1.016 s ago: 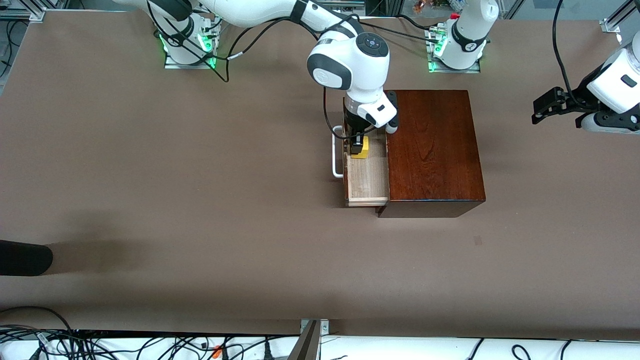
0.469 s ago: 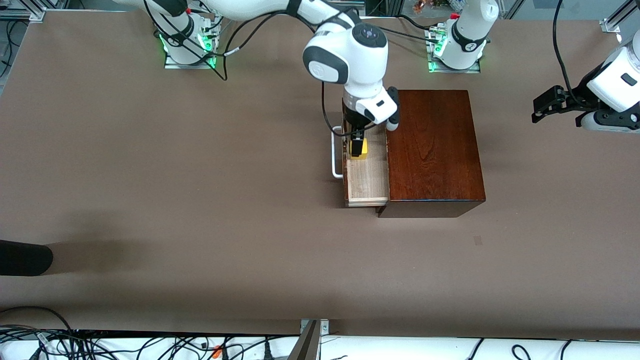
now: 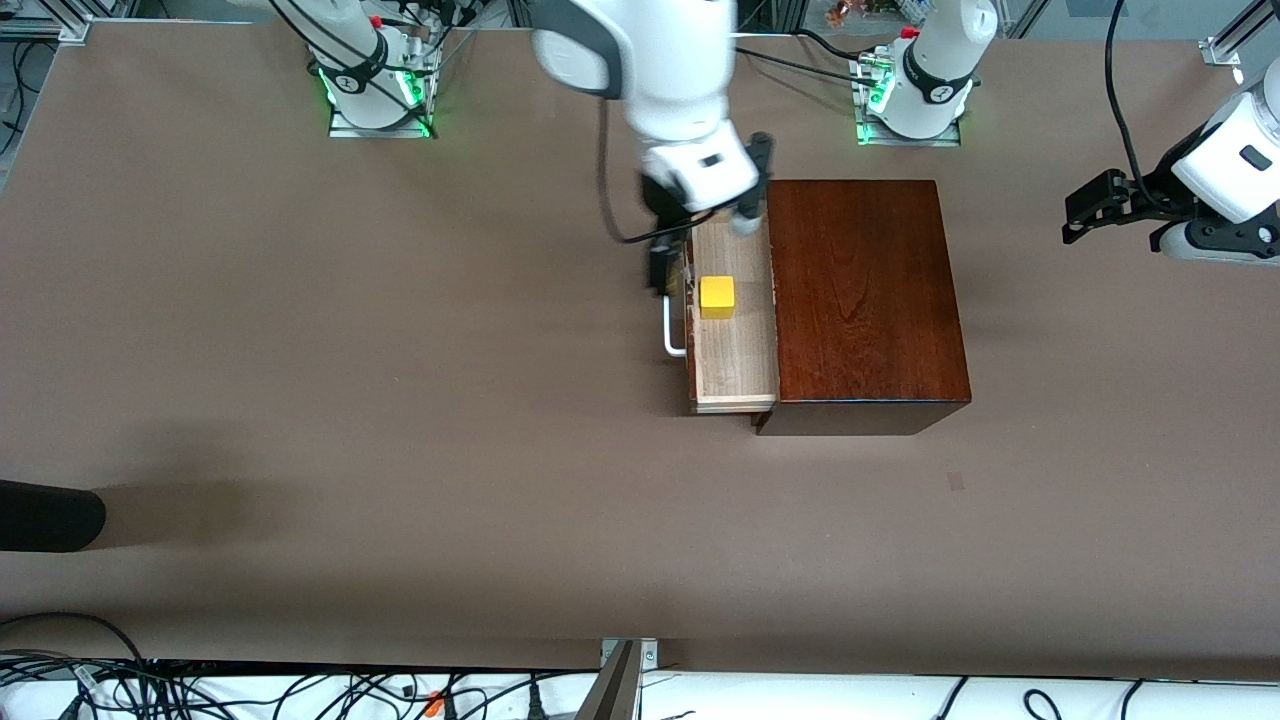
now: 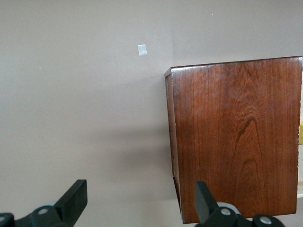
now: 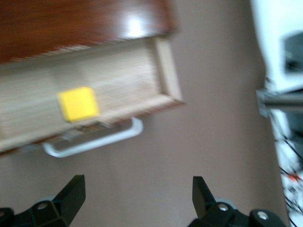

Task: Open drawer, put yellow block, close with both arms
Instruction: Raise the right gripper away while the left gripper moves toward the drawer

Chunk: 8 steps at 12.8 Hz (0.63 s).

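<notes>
Bright yellow block is seen against the pale light-wood drawer, white handle. Box is shown glossy reddish-brown with dark wood grain. Tabletop is plain grey-brown. Arms are white, tools black.

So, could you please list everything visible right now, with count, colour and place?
wooden box: one, glossy reddish-brown, on the table toward the left arm's end.
drawer: one, pale wood tray, pulled open from the box toward the right arm's end.
handle: one, white bar, on the drawer's front.
yellow block: one, yellow, lying in the drawer, free of any fingers.
table: one, brown.
right gripper: black, fingers open, over the drawer's front edge.
left gripper: black, fingers open, waiting near the left arm's end of the table.
</notes>
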Each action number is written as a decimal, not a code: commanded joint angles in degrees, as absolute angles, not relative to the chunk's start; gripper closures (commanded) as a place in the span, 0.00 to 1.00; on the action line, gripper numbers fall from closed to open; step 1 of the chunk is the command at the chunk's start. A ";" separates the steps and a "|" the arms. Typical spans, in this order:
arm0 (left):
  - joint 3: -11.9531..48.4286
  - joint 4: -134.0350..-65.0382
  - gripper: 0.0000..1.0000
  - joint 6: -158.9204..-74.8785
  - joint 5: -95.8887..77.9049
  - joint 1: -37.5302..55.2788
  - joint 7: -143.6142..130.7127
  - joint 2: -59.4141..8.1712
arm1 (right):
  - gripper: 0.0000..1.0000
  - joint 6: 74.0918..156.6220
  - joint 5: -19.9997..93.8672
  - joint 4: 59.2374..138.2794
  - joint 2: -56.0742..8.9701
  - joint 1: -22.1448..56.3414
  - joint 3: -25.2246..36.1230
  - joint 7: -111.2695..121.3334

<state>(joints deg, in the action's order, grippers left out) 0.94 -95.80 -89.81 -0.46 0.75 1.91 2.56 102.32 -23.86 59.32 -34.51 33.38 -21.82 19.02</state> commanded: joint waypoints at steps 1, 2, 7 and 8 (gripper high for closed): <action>0.79 -94.92 0.00 -88.42 -1.14 1.05 3.43 2.99 | 0.00 99.94 -19.19 60.29 -28.95 26.04 -22.24 19.69; 1.49 -94.83 0.00 -88.33 -1.58 1.14 3.43 2.90 | 0.00 97.32 -16.38 60.38 -27.79 23.49 -20.93 18.99; 11.49 -94.75 0.00 -84.84 -2.72 2.99 6.04 1.50 | 0.00 92.72 0.86 67.04 -19.80 16.70 -6.81 18.98; 14.82 -94.57 0.00 -84.64 -3.94 2.99 8.50 0.10 | 0.00 92.46 1.92 68.97 -18.04 16.70 -4.07 18.98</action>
